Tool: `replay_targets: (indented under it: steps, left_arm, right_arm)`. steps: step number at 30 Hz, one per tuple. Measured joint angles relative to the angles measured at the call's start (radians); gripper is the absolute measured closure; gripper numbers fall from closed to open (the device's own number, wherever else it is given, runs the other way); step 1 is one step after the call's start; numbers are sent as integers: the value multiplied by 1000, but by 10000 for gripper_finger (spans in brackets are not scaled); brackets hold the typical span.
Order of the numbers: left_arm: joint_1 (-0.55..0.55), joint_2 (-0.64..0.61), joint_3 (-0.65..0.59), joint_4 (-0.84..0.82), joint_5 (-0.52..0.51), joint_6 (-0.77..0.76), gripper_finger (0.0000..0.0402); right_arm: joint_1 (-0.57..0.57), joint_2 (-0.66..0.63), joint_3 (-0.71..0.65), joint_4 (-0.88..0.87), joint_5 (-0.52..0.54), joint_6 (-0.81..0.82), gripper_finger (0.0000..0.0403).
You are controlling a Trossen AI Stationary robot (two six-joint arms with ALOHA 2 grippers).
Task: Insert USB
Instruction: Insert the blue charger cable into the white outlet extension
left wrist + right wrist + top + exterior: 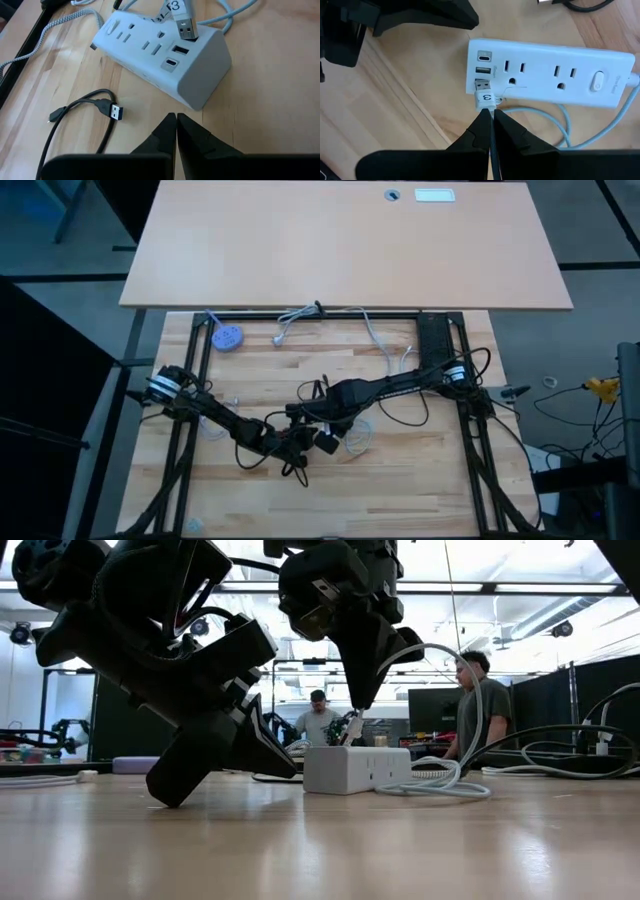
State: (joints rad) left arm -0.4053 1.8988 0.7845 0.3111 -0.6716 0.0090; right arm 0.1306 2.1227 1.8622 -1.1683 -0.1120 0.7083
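Right wrist view puts the USB plug [484,95] at the near end of the white power strip [555,72], its metal tip touching the lower USB port [482,71] but, we judge, not yet seated. The right hand [491,119] is pinched shut just behind the plug's labelled white body, though the body is where we would hold it: the shell is stiff, while the pale cable [555,120] behind it is limp and gives no push. The strip looks light and may slide on the wooden surface [395,100] under pressure. The left hand [176,122] hovers just beside the strip, fingers together and empty. A second, black USB cable [107,107] lies loose nearby. From overhead the arms hide the strip almost entirely, so we cannot judge how deep the tip sits
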Motion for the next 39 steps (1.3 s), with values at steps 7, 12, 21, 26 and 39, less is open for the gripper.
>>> replay_targets:
  steps: [7, 12, 21, 26, 39]
  left_arm:
    - [0, 2, 0, 48, 6, 54, 402]
    - [3, 3, 2, 67, 7, 109, 402]
    - [5, 67, 58, 80, 10, 121, 402]
    - [5, 72, 66, 83, 11, 116, 402]
    - [5, 73, 66, 78, 10, 105, 402]
  right_arm:
    - [0, 0, 0, 8, -9, 1, 403]
    - [0, 0, 0, 31, -19, 0, 403]
    - [0, 0, 1, 36, -20, -1, 403]
    - [-2, 3, 0, 18, -19, -3, 403]
    - [18, 3, -60, 27, -39, -12, 403]
